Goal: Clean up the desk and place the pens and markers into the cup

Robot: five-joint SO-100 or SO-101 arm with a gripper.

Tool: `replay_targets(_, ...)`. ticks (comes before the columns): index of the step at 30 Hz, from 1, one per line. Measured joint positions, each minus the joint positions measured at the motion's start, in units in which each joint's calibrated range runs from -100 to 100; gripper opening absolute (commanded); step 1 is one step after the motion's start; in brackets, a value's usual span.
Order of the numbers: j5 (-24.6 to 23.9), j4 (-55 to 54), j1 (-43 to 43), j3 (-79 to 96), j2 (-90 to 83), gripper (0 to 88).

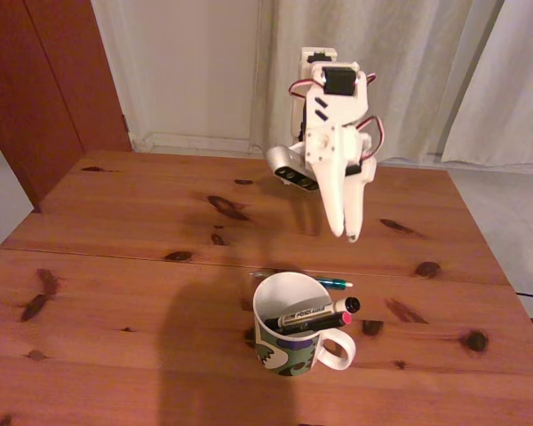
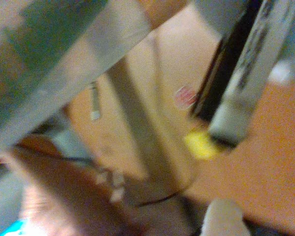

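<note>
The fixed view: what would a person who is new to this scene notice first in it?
Most striking is the white arm hanging above the desk, its gripper pointing down, in the air behind the cup. The camouflage-patterned cup stands near the front, with the white marker and a thin black pen leaning out of it. A slim teal-green pen lies on the wood just behind it.

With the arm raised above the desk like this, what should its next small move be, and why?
Probably lower toward the teal pen, which lies on the desk just behind the cup. The white marker and the black pen already rest in the cup, and the gripper hangs above the desk holding nothing, fingers close together.
</note>
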Motion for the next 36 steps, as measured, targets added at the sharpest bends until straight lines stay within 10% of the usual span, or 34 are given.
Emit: replay_targets(36, 23.6, 0.0, -0.4, 9.9, 13.5, 14.8)
